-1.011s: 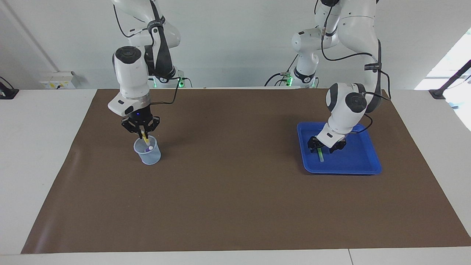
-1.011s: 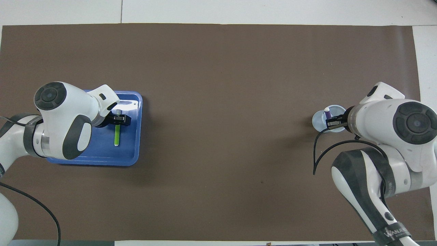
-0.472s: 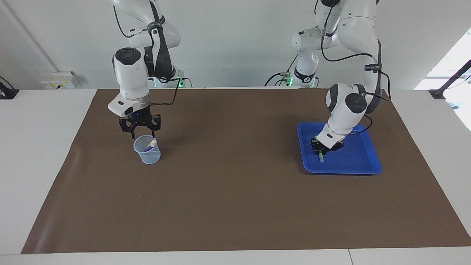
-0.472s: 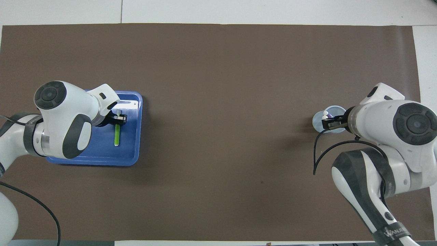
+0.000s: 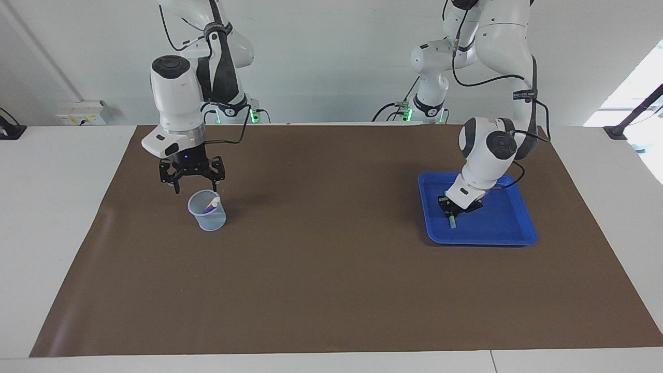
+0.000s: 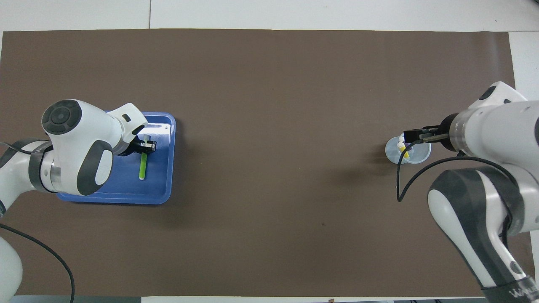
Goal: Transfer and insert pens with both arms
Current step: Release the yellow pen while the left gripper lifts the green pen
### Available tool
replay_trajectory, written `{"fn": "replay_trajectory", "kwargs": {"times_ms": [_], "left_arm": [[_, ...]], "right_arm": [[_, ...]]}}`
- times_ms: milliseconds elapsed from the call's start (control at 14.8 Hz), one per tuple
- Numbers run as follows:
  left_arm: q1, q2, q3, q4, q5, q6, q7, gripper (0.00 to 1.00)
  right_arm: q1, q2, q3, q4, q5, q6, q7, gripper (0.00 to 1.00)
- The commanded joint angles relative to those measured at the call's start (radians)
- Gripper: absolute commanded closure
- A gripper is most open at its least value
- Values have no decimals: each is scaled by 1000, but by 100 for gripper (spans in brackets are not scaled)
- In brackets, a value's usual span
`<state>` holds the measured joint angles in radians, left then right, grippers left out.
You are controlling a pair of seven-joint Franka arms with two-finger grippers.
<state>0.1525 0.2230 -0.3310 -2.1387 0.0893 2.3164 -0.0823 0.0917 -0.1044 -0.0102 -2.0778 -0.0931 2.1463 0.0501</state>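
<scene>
1. Facing view: right gripper (image 5: pixel 192 181) hangs above the cup (image 5: pixel 207 210), fingers spread wide and empty; the purple pen (image 5: pixel 210 207) leans inside.
2. Overhead view: left gripper (image 6: pixel 146 146) pinches the green pen (image 6: pixel 142 166) in the tray (image 6: pixel 161 190), probably to lift it; a yellow pen (image 6: pixel 406 152) stands in the cup.

On the worktop (image 5: pixel 331 290), a mat (image 5: pixel 331 269) carries everything. The cup (image 5: pixel 207 211) stands toward the right arm's end, two pens (image 6: pixel 403 150) inside. Well apart from the cup, toward the left arm's end, a tray (image 5: pixel 510 228) holds one pen (image 6: pixel 143 166).
</scene>
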Motion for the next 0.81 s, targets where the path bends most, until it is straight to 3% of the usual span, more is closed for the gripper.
{"fn": "replay_trajectory", "kwargs": {"times_ms": [0, 337, 741], "left_arm": [[12, 15, 6, 23, 17, -26, 6, 100], [13, 21, 6, 199, 3, -257, -4, 100], [21, 12, 7, 377, -135, -492, -106, 100]], "right_arm": [[-41, 44, 7, 184, 53, -176, -9, 0], [-47, 146, 4, 461, 55, -455, 54, 0], [-99, 150, 1, 504, 56, -565, 56, 0]]}}
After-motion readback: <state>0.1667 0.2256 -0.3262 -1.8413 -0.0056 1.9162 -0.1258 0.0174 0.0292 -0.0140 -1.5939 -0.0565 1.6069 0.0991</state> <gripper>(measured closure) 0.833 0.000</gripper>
